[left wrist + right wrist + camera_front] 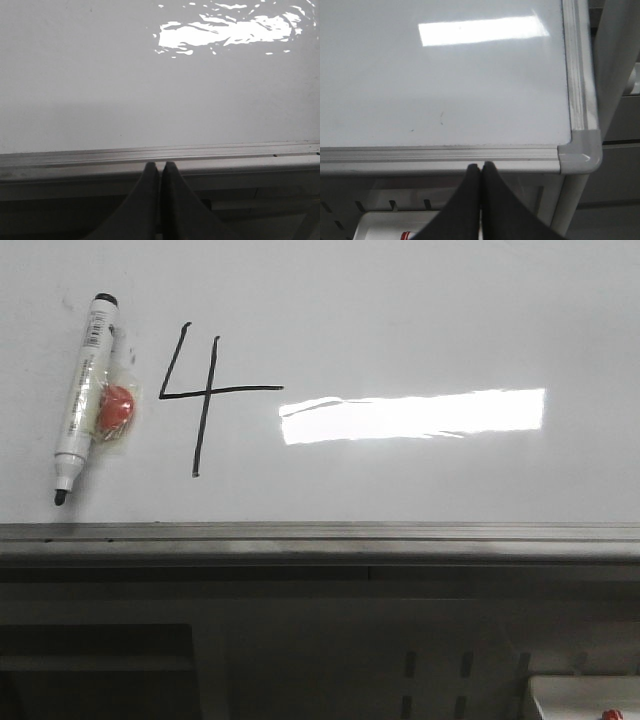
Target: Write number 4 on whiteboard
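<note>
A thin black open-top number 4 (205, 395) with a long crossbar is drawn on the glossy whiteboard (400, 320), left of the bright light reflection (412, 415). A white marker (82, 395) with a black tip lies flat on the board left of the 4, with a small red thing in clear wrap (115, 408) beside it. My left gripper (160, 165) is shut and empty, at the board's near rail (160, 155). My right gripper (481, 165) is shut and empty, at the near rail by the board's corner (580, 152). Neither gripper shows in the front view.
The grey metal edge rail (320, 538) runs along the board's near side. Below it is a dark shelf frame (300, 640). A white tray (385, 225) with a red-banded item (406, 235) sits below the board's corner. A white post (615, 60) stands beside the board.
</note>
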